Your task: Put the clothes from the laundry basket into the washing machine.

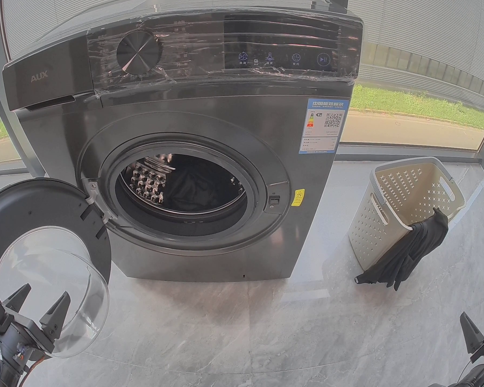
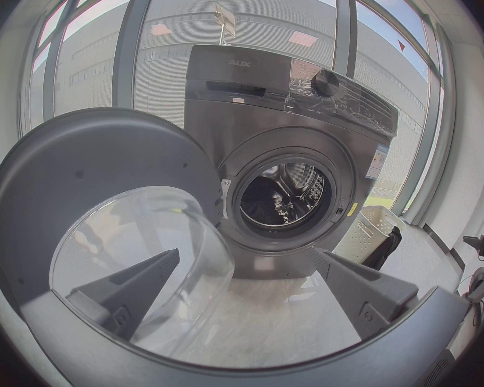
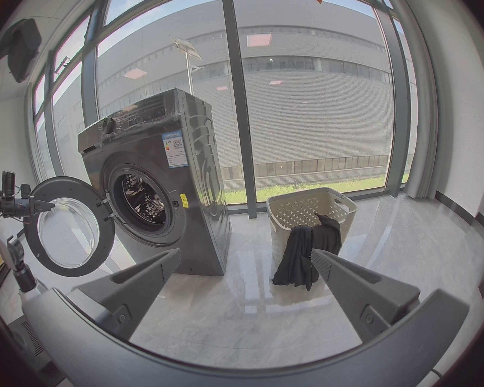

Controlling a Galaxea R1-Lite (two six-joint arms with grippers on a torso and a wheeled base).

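Head view first: where's the cloth?

Black cloth (image 1: 414, 248) is draped over the near rim of the basket (image 1: 379, 189), hanging outside the wall with its tail on the floor. So its long axis runs up and down. The basket stands on the floor to the right of the washer (image 1: 306, 200).

Which arm is nearer?

The right gripper (image 1: 479, 310), I'd say. It is held up short of the basket with its fingers spread and nothing in them. The left gripper (image 1: 43, 296) is across the floor by the open door (image 1: 37, 210), well apart from the basket, also spread and bare.

Left wrist view?

Left gripper (image 2: 244, 253) is released, fingers wide. The door (image 2: 91, 162) is close in front of it and the drum (image 2: 282, 194) is further off. Basket (image 2: 374, 227) and cloth (image 2: 384, 248) lie far beyond its right finger.

Anything in the drum?

Something dark lies inside, probably fabric, but I can't tell more.

Right wrist view?

Right gripper (image 3: 246, 253) is open and empty. The cloth (image 3: 306, 251) hangs ahead of it on the basket (image 3: 301, 208), closer to one finger than the other. A gap of bare floor lies between fingers and cloth.

So what does the grab turn on?

My judgement is that the right arm goes forward to the rim. It should pinch across the hanging folds near the top, so the cloth lifts free of the basket.
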